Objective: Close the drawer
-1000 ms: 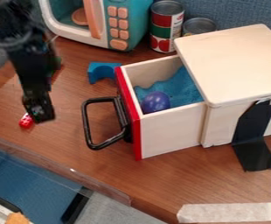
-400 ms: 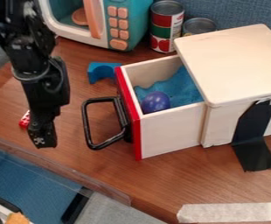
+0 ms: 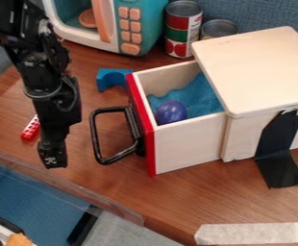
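Seemingly right of gripper [image 3: 53,161]: open drawer [image 3: 187,146], black handle [image 3: 95,137] nearest, roughly level; push goes rightward. Can't tell whether gripper's spread or closed.

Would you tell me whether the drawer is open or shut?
Open: the drawer juts out of its box, showing a purple ball inside.

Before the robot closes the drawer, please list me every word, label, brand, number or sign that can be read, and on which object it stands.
No text can be read with certainty.
Tall can: print on its label, too small to read.
Pincer: a pale mark at its lower end, too small to identify.
Toy microwave: any signs on its buttons are too small to tell.
Drawer: none on its visible side.
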Robot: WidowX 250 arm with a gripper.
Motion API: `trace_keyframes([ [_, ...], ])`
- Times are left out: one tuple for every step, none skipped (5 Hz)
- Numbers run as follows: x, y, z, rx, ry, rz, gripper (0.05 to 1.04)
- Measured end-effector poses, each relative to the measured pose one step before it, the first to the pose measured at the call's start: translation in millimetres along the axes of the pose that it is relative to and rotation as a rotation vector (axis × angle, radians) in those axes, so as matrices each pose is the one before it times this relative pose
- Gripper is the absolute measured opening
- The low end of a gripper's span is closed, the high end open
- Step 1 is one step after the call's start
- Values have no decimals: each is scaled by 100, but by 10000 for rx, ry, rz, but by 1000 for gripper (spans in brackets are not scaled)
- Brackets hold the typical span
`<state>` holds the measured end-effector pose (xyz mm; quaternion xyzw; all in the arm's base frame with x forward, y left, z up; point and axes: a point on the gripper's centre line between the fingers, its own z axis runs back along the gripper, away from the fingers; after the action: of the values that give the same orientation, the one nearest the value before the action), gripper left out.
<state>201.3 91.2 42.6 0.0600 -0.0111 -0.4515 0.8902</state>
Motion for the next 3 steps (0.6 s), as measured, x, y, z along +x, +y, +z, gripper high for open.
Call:
trace_keyframes([
  [886,-86,-464,-90,-54,-85,1000],
  [1087,-60,24,121,-146,-33,1000],
  [1457,-17,-56,231,-172,251,1001],
])
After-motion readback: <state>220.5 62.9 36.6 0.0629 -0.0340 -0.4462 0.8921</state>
